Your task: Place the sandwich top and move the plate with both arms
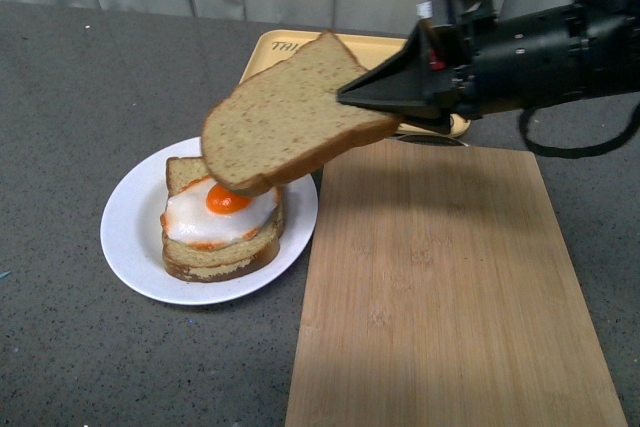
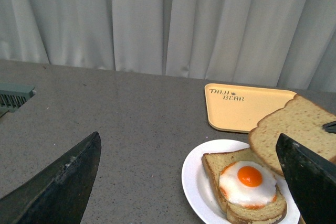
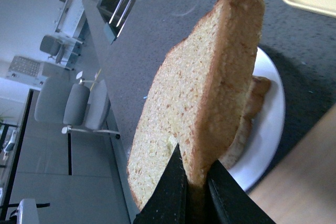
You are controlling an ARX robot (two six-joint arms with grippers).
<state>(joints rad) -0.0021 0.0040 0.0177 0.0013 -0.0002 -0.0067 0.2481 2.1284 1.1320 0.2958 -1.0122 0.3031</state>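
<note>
Front view: the sandwich top (image 1: 285, 122), a flat, speckled, coarse-crumbed slice with a darker crust, is being gripped at one edge by the right gripper (image 1: 348, 97), whose pointed black jaws are being pressed shut on the crust. The slice is being held tilted, reaching out past the tips and raised over a stack of smaller bread (image 1: 215, 257) topped with a glossy egg (image 1: 228, 199). A round, smooth white plate (image 1: 130, 237) is being used under that stack, below and beyond the tips. A pale rectangular wooden board (image 1: 440, 287) is being spanned from above by the gripper; its long edge is lying just beside the plate rim, contact unclear. A yellow round-cornered tray (image 1: 270, 47) is being partly hidden behind the slice. Bare grey table (image 1: 70, 87) is being left open beyond the plate. The left gripper (image 2: 187, 136) is being held wide apart and empty, the plate ahead of it.
</note>
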